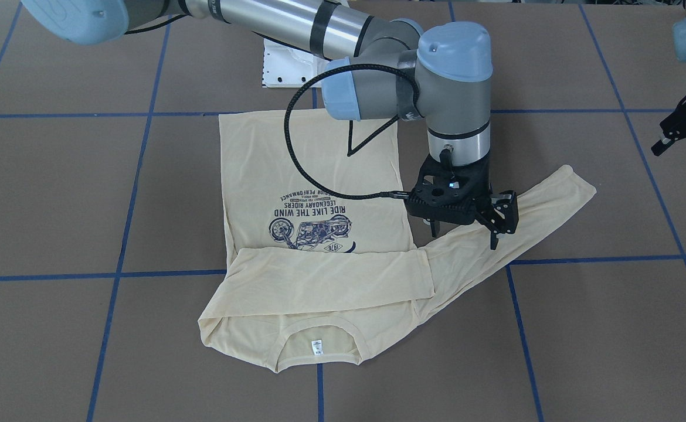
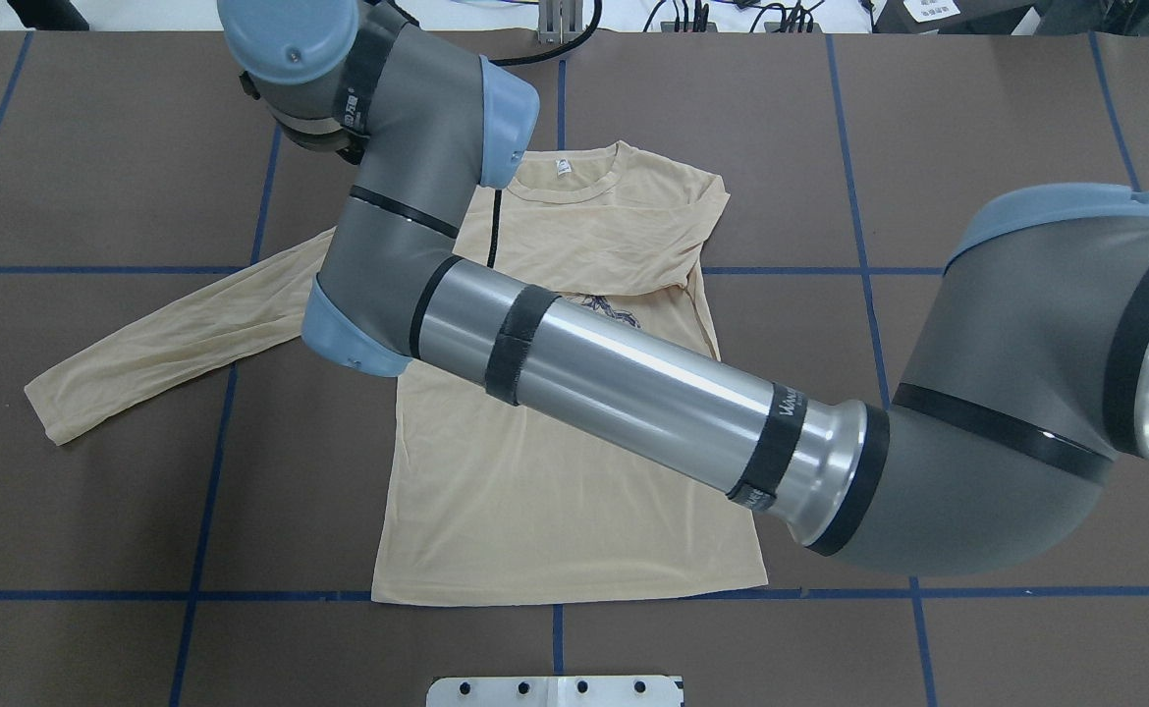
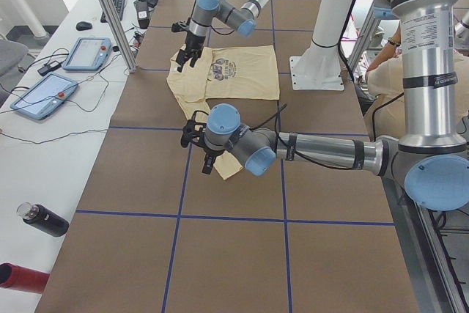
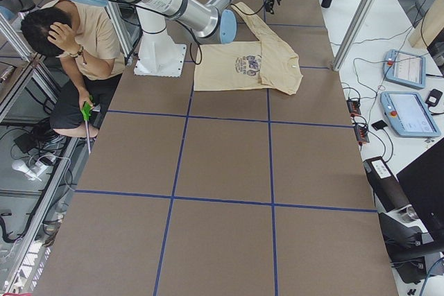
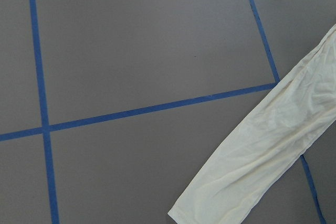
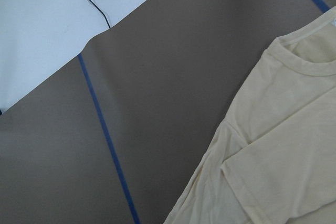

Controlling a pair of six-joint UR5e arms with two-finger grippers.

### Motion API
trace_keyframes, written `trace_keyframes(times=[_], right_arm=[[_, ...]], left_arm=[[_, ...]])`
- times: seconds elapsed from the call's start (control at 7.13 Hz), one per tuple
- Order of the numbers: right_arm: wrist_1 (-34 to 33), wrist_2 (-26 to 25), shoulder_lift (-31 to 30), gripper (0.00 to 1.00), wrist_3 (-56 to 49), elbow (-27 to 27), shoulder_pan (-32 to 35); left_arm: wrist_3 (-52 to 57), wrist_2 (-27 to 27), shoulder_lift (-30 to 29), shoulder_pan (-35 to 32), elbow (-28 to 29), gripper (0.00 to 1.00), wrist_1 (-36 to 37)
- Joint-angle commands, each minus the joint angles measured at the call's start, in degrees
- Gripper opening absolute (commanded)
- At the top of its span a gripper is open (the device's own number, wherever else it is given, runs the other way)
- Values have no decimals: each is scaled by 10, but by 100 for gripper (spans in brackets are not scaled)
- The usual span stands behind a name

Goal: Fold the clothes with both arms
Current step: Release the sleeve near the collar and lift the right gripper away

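Observation:
The cream-yellow T-shirt (image 1: 319, 176) lies flat and print-up, with its collar and white label (image 1: 317, 347) away from me. One sleeve (image 1: 331, 281) is folded across the chest. The other sleeve (image 1: 554, 202) stretches out flat towards my left; it also shows in the overhead view (image 2: 162, 344) and the left wrist view (image 5: 262, 156). My right arm reaches across the shirt. Its gripper (image 1: 466, 231) hangs open and empty, raised over that sleeve near the shoulder. My left gripper (image 1: 682, 147) is open and empty, raised beyond the cuff. The right wrist view shows the collar (image 6: 307, 64).
The white base plate (image 1: 284, 64) sits just behind the shirt's hem. Blue tape lines grid the brown table. A person (image 4: 69, 39) sits beside the pedestal (image 3: 322, 34). Tablets (image 3: 44, 97) and a bottle (image 3: 44, 219) lie on the side desk.

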Motion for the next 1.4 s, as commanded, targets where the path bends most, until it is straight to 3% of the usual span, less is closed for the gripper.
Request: trace_keyframes(times=[0.0, 0.14, 0.28, 0.42, 0.56, 0.84, 1.26], right_arm=[[-44, 60, -158, 97, -9, 190, 29], [-72, 114, -236, 98, -18, 271, 60], [-71, 145, -351, 98, -79, 387, 89], [-74, 187, -422, 98, -147, 446, 126], [-71, 217, -450, 98, -160, 453, 153], [-68, 225, -502, 98, -210, 479, 172], [-67, 218, -516, 98, -215, 479, 173]], left_arm=[[-9, 7, -39, 57, 109, 91, -71], [-28, 6, -50, 62, 126, 90, -76], [-68, 7, -50, 85, 126, 90, -83], [-78, 8, -50, 100, 129, 90, -87], [-116, 8, -50, 110, 130, 91, -87], [-135, 10, -50, 137, 134, 89, -86], [-133, 15, -50, 151, 153, 70, -87]])
